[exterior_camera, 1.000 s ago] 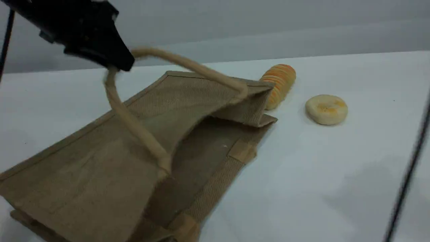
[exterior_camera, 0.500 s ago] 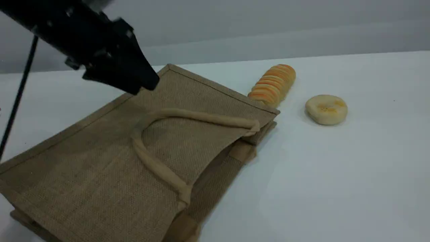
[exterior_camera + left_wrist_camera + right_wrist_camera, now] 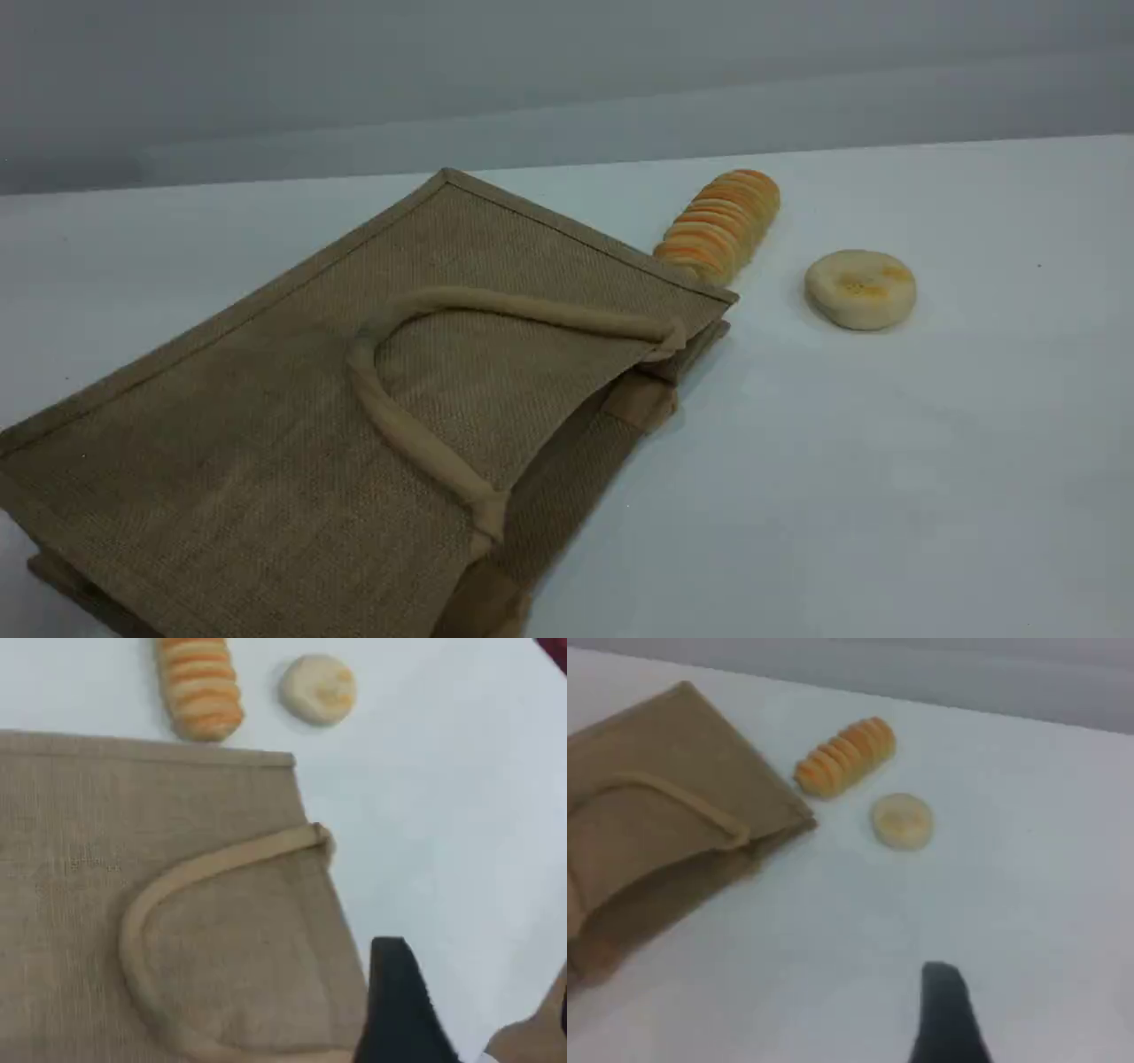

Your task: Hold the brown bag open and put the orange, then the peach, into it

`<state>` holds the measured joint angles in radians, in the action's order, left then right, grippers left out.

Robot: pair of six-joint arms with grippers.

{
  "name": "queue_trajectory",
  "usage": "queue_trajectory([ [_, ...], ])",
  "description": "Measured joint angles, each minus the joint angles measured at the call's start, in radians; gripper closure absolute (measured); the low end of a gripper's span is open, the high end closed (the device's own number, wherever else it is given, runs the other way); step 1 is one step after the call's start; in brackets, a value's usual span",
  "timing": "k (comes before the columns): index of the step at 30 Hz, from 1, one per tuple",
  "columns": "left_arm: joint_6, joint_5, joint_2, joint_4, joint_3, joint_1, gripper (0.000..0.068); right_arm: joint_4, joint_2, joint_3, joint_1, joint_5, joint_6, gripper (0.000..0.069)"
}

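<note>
The brown bag (image 3: 266, 425) lies flat on the white table at the left, its mouth facing right and nearly closed. Its beige loop handle (image 3: 532, 311) rests on the upper side. The orange and the peach show in no view. Neither arm appears in the scene view. In the left wrist view the left gripper's black fingertip (image 3: 399, 1005) hangs above the bag's (image 3: 133, 815) mouth edge, beside the handle (image 3: 221, 864), holding nothing. The right gripper's fingertip (image 3: 943, 1014) hovers over bare table to the right of the bag (image 3: 647, 771), also holding nothing.
A striped yellow-orange bread roll (image 3: 722, 226) lies just behind the bag's right corner. A flat cream bun (image 3: 859, 288) sits to its right. The same roll (image 3: 199, 682) and bun (image 3: 317, 689) appear in the left wrist view.
My left gripper let go of the bag's handle, which dropped and the bag collapsed flat. The left arm then pulled up and out of the scene view.
</note>
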<state>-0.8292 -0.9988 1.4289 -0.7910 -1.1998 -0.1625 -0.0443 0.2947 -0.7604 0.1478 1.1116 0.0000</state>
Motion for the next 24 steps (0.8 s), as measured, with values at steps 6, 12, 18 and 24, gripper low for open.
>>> queue_trajectory([
  [6,0.166,-0.068,-0.194,0.131,0.003,0.000,0.0295,-0.017,-0.145,0.186,0.000,-0.051,0.000,0.0289],
  [12,0.341,-0.145,-0.351,0.236,0.024,0.000,0.0295,-0.017,-0.174,0.254,0.000,-0.050,0.000,0.0289],
  [18,0.436,-0.163,-0.510,0.272,0.139,0.000,0.0295,-0.017,-0.174,0.254,0.002,-0.050,-0.008,0.0289],
  [24,0.527,-0.149,-0.707,0.382,0.292,0.000,0.0295,-0.016,-0.174,0.254,0.002,-0.048,-0.008,0.0289],
])
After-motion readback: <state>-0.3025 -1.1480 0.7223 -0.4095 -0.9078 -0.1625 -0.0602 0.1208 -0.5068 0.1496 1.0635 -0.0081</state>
